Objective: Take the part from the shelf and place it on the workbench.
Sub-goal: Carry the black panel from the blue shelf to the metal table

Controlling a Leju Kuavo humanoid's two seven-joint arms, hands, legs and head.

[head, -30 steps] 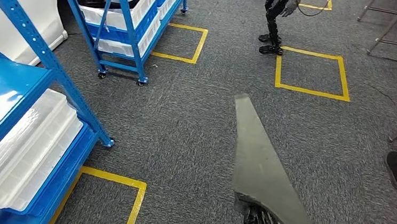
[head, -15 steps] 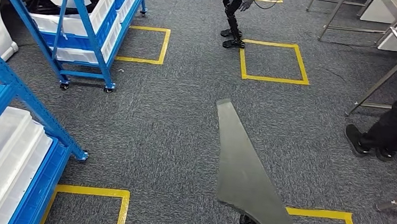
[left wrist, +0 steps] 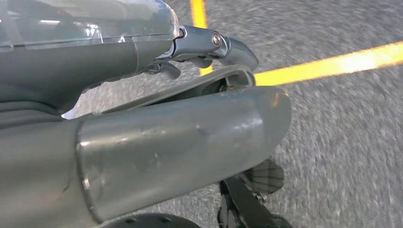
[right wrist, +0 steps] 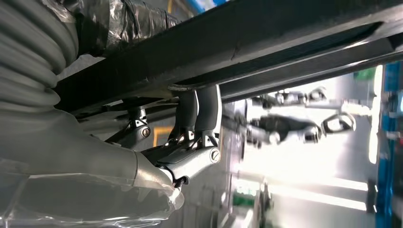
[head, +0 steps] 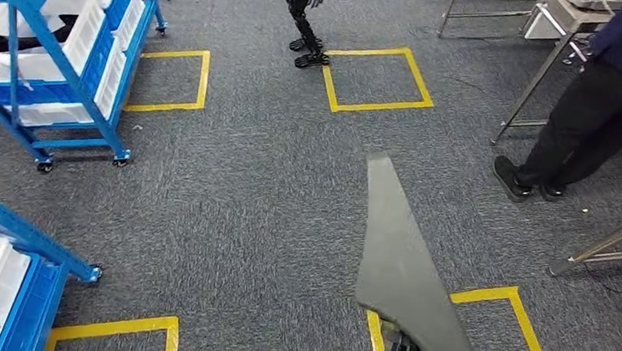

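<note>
The part (head: 397, 266) is a long grey tapered panel. In the head view it reaches from the bottom edge up to the middle of the picture, above the carpet. In the right wrist view my right hand (right wrist: 142, 156) hooks its fingers (right wrist: 199, 109) up onto the dark underside of the part (right wrist: 266, 42). In the left wrist view my left hand (left wrist: 119, 47) has its fingers (left wrist: 214, 45) open above the carpet. The metal workbench (head: 568, 15) stands at the far right.
A person in dark trousers (head: 589, 114) stands beside the workbench's legs. Blue shelf racks with white trays stand at the left (head: 57, 55) and lower left (head: 1, 239). Another robot's legs (head: 303, 24) stand far ahead. Yellow tape squares (head: 374, 80) mark the grey carpet.
My view has swung to the right: the shelves slid off to the left, and the workbench and the person came in on the right. The part stays held in front of me.
</note>
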